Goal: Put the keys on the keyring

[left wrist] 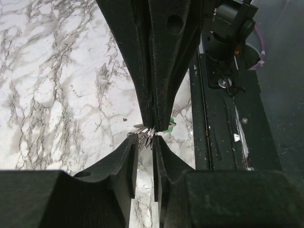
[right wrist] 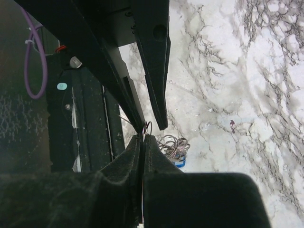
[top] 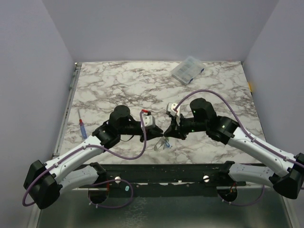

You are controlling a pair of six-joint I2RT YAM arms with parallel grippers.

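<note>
At 6 o'clock on the marble table (top: 118,85) the right gripper (right wrist: 143,138) pinches the thin silvery wire keyring (right wrist: 173,144) (probably to steady it); from 9 o'clock the slightly open left gripper (left wrist: 145,142) faces the green-headed silvery key (left wrist: 170,124).

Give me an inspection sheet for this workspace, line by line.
Surface: marble table, flat.
Job's things: keyring coiled at the meeting fingertips; green key and blue key beside the coil.
Clutter: clear compartment box far right; screwdriver near the left edge.
Grippers: right gripper shut on the keyring; left gripper with jaws slightly apart at the ring.
Cables: purple cable looped along each arm, away from the keys.
Surroundings: plain pale walls; nothing else seen.
</note>
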